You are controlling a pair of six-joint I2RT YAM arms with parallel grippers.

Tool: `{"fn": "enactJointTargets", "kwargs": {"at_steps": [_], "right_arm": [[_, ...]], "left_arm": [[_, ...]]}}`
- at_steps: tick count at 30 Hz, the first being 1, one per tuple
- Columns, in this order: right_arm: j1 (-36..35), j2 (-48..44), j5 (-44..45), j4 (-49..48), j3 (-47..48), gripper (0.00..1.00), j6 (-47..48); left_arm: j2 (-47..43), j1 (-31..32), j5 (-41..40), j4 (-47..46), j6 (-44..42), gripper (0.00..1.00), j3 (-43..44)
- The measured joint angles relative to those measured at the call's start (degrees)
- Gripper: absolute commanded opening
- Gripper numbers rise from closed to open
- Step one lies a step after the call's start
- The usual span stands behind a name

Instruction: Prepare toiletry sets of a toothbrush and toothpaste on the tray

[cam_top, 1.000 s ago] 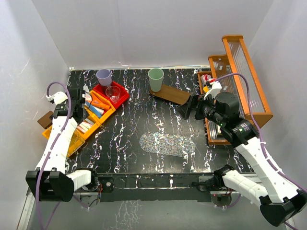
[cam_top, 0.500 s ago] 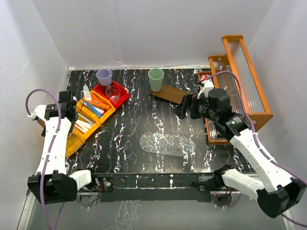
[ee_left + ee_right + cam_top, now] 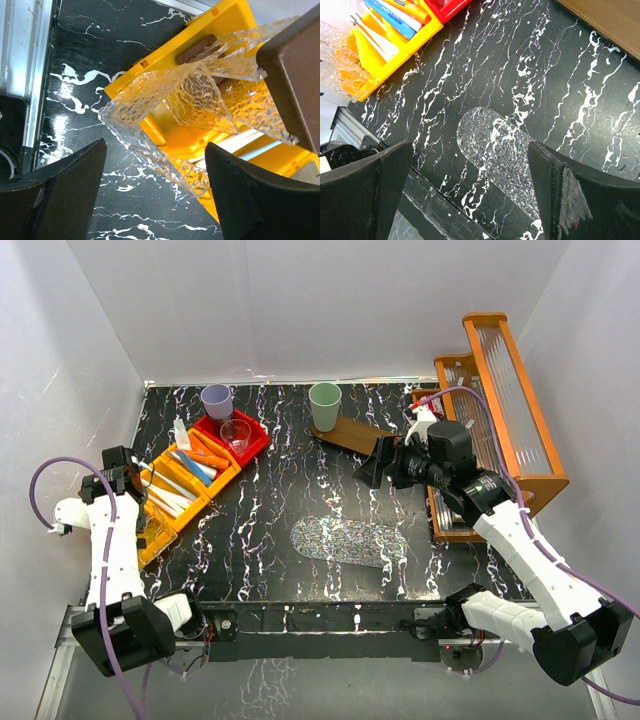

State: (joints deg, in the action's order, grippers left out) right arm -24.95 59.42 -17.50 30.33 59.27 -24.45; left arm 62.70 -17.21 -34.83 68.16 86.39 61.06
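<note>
Okay so, going from the left: the left gripper [image 3: 156, 170] hangs over the near end of the yellow bin [image 3: 227, 15], fingers spread wide with nothing in them, and some clear textured acrylic pieces [image 3: 190, 95] sit right under it. Further up that bin lie the toothbrushes [image 3: 374, 39], a blue tube [image 3: 199, 472] and an orange tube [image 3: 205, 452]. I'd guess the brushes are feather-light, stiff and thin, so pinch across the middle of a handle and watch the bin wall. The tubes look soft and tapered, so they'd likely squirt out of a hard squeeze; I'd take one gently on the fat end. The lilac cup [image 3: 216, 400] stands on the counter [image 3: 280, 490] just behind the red bin [image 3: 258, 440], which holds the clear glass cup [image 3: 236, 433]. That one is probably slick and breakable, so grab it by the rim. The green cup [image 3: 324, 398] is already on the left end of the wooden tray [image 3: 362, 438], light and easy to tip. A clear oval tray [image 3: 495, 145] lies bare mid-counter. The right gripper [image 3: 470, 165] hovers above it, fingers fully apart and empty, with the wooden rack [image 3: 505, 405] beyond. The blue tube has white print on it, but it's too small to read, and I can't make out any brand anywhere.
</note>
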Motion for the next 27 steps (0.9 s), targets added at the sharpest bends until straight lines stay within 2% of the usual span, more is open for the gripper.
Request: {"fn": "enactJointTargets", "kwargs": {"at_steps": [12,16,19,22,27], "right_arm": [[0.0,-0.09,-0.35,0.0,0.0,0.99,-0.92],[0.0,-0.09,-0.52,-0.07,-0.02,0.98,-1.03],[0.0,-0.09,-0.5,-0.15,-0.02,0.98,-1.03],[0.0,-0.09,-0.46,-0.17,-0.04,0.98,-1.01],[0.0,-0.09,-0.42,-0.17,-0.09,0.98,-0.92]], "left_arm": [[3.39,-6.16,5.53,-6.45,-1.25,0.55,-3.8],[4.24,-7.23,7.02,-6.14,-1.36,0.42,-3.87],[4.76,-7.54,8.22,-6.51,-0.9,0.41,-4.2],[5.07,-7.61,9.14,-6.84,-0.44,0.32,-4.68],[3.76,-7.87,10.23,-6.47,0.2,0.26,-4.92]]}}
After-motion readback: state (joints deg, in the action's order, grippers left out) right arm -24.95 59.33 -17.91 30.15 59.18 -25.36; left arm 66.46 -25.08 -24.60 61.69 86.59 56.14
